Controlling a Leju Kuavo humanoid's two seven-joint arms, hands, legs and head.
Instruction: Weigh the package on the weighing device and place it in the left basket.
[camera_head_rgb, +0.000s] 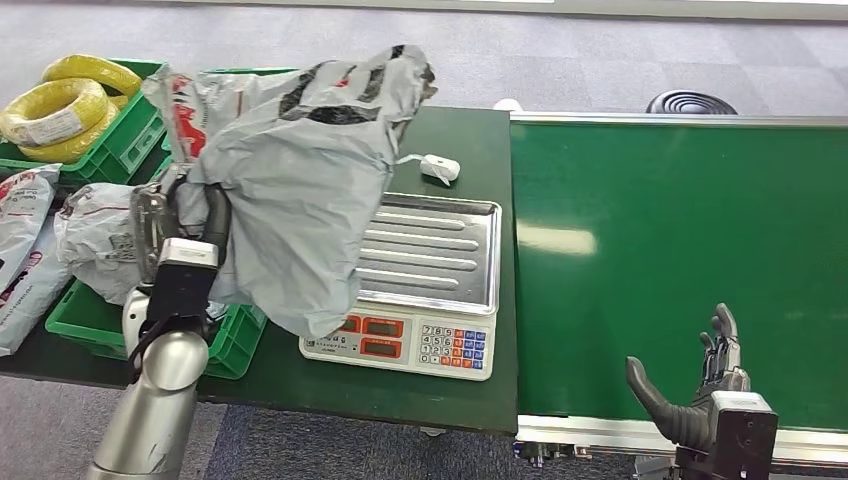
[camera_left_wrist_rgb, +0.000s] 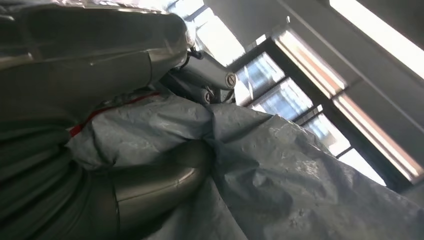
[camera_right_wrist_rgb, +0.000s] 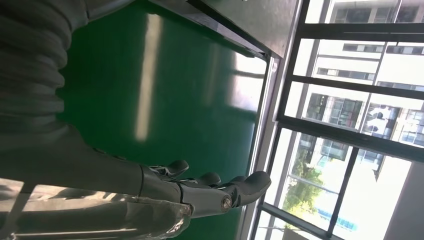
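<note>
package (camera_head_rgb: 300, 180) was a crumpled grey plastic mailer with black and red print, hanging in the left-centre of my head view. my left hand (camera_head_rgb: 185, 215) gripped it at its left edge, lifting it over the scale's (camera_head_rgb: 425, 270) steel tray, whose left part it hid. green basket (camera_head_rgb: 225, 345) with more bags sat lower left. my right hand (camera_head_rgb: 700, 385) hung spread and empty over the green conveyor (camera_head_rgb: 680, 260), lower right.
</note>
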